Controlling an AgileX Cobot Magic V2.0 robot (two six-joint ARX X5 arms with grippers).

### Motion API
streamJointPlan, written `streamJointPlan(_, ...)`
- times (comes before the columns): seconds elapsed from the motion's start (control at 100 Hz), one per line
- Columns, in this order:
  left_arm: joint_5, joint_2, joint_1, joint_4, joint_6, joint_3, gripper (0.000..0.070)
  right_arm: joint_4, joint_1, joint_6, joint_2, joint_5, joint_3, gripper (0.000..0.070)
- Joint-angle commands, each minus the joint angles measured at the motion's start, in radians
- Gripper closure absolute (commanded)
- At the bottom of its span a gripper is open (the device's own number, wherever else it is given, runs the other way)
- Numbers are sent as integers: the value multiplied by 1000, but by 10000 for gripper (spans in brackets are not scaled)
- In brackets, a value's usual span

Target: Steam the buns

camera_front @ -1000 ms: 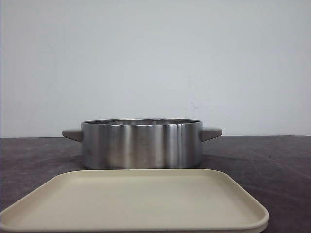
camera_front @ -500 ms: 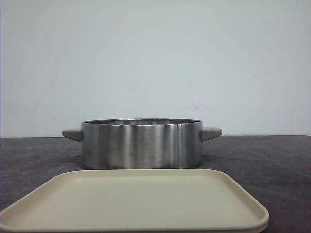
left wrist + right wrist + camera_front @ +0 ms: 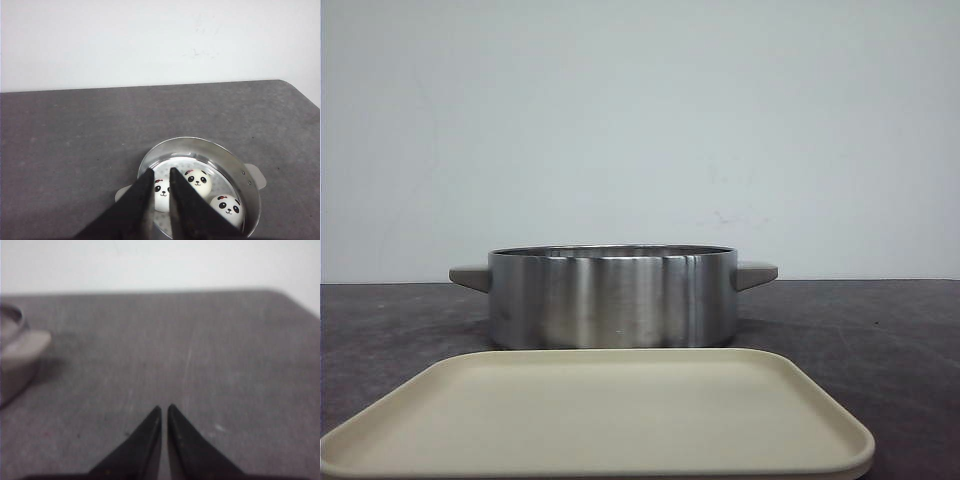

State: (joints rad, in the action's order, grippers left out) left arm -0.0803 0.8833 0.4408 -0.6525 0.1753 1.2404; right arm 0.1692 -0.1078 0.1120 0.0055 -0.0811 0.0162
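Observation:
Three white panda-faced buns show in the left wrist view, inside the steel pot (image 3: 250, 200): one (image 3: 161, 192) seen between the fingers, one (image 3: 198, 182) in the middle, one (image 3: 227, 209) near the rim. A fourth bun is not visible. My left gripper (image 3: 161, 172) hangs above the pot, its jaws nearly together with a narrow gap and nothing between them. My right gripper (image 3: 164, 410) is shut and empty over bare table, to the right of the pot (image 3: 12, 355). In the front view the pot (image 3: 612, 297) stands mid-table and its wall hides the buns. Neither gripper shows there.
An empty beige tray (image 3: 600, 415) lies in front of the pot, near the table's front edge. The pot has two flat side handles (image 3: 756, 273). The tabletop (image 3: 75, 130) is dark grey, with a white wall behind.
The reflections on the pot's wall have shifted slightly. Nothing else has visibly changed.

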Motion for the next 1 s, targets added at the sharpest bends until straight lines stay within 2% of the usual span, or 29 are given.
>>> streamJointPlan(0.0, -2, 5, 4, 16, -6, 9, 694, 8, 8, 19, -2, -11, -4, 685)
streamJointPlan(0.89, -2, 5, 4, 17, -6, 9, 694, -11, 16, 19, -2, -18, -3, 685)
streamJointPlan(0.99, -3, 5, 3, 8, -110, 9, 694, -11, 16, 19, -2, -18, -3, 685)
